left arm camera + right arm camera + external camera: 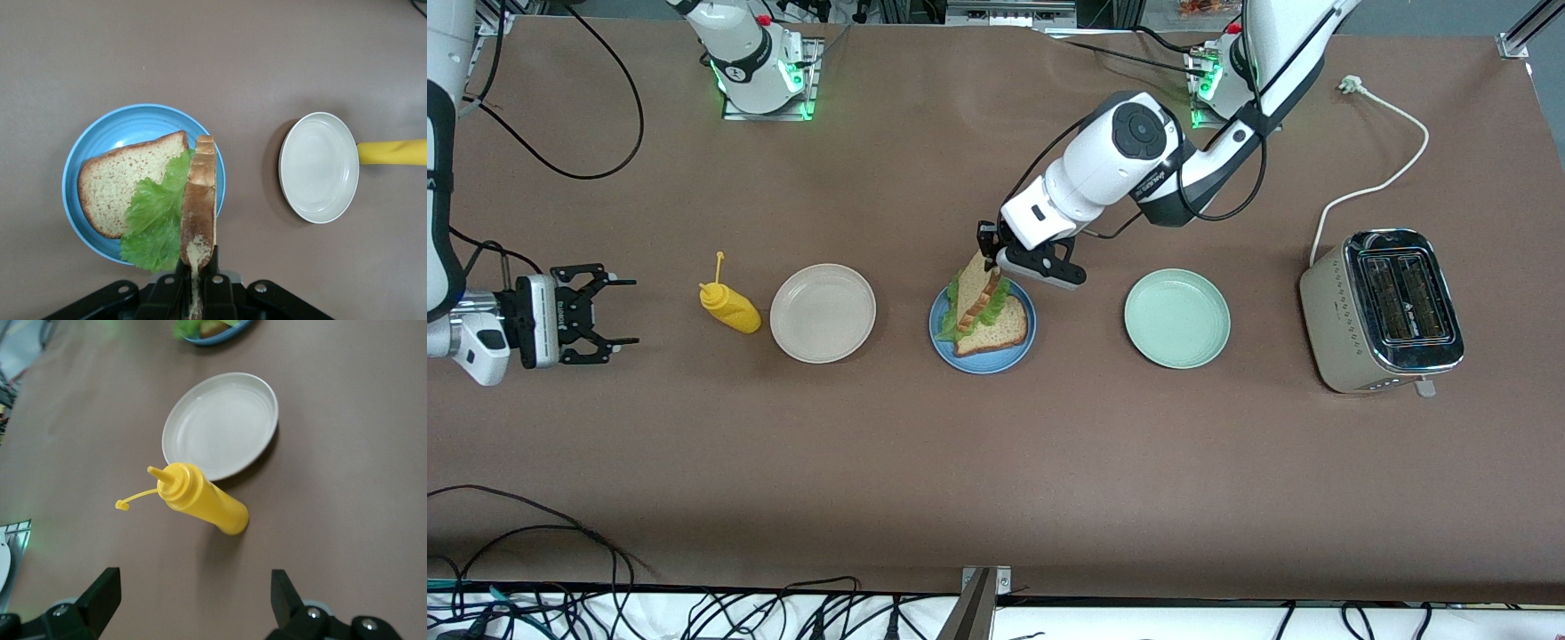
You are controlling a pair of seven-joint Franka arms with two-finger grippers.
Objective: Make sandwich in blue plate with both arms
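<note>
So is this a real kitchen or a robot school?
Probably a robot lab set up like a kitchen, not a real one. Two robot arms are bolted to a brown table, loose cables trail along its edge, and a toaster and yellow squeeze bottle stand on it like props.

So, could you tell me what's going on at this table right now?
The two arms are making a sandwich on the blue plate. The left gripper is shut on the top bread slice, holding it on edge over the lettuce leaf and the bottom bread slice that lie on the plate. The right gripper waits open toward the right arm's end of the table, beside the yellow mustard bottle and the beige plate.
</note>
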